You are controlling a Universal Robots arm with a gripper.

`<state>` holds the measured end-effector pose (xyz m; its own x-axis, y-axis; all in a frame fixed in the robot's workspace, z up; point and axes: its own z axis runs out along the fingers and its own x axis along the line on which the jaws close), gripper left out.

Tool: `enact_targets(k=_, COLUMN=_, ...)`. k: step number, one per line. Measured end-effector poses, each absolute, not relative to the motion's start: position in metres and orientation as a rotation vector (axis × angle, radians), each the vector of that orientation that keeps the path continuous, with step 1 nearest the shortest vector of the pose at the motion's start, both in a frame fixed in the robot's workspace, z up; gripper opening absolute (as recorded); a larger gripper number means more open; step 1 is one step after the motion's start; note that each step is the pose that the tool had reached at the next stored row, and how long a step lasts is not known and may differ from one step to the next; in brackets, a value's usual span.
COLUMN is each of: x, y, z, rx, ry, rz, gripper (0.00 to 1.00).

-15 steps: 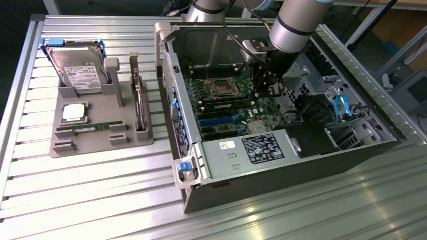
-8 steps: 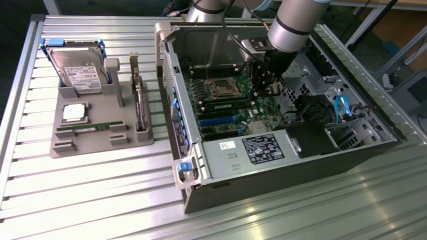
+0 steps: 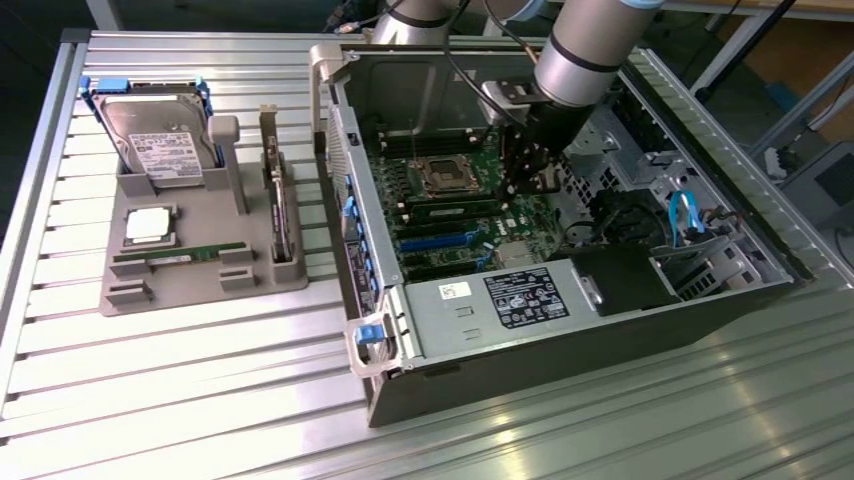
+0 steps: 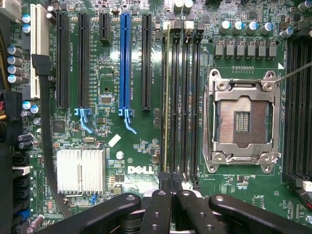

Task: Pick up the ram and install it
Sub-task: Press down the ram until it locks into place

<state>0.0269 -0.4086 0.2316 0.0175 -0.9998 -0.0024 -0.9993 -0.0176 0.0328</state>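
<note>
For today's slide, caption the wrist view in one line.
Shut gripper poised over a ram stick seated in the motherboard's slots, beside the empty processor socket.

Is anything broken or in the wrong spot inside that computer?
Nothing looks broken. The processor socket is bare, because the processor chip sits out on the grey holder beside a spare ram stick.

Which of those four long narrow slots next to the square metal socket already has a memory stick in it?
The slot farthest from the socket: a memory stick stands in it, directly ahead of the closed tool. The other three are empty.
</note>
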Motion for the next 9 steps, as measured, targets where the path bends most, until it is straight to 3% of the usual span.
enact_targets(k=9, x=0.027, y=-0.4085, z=0.2327, rx=2.225, ry=-2.187, rz=-0.039, gripper=0.1)
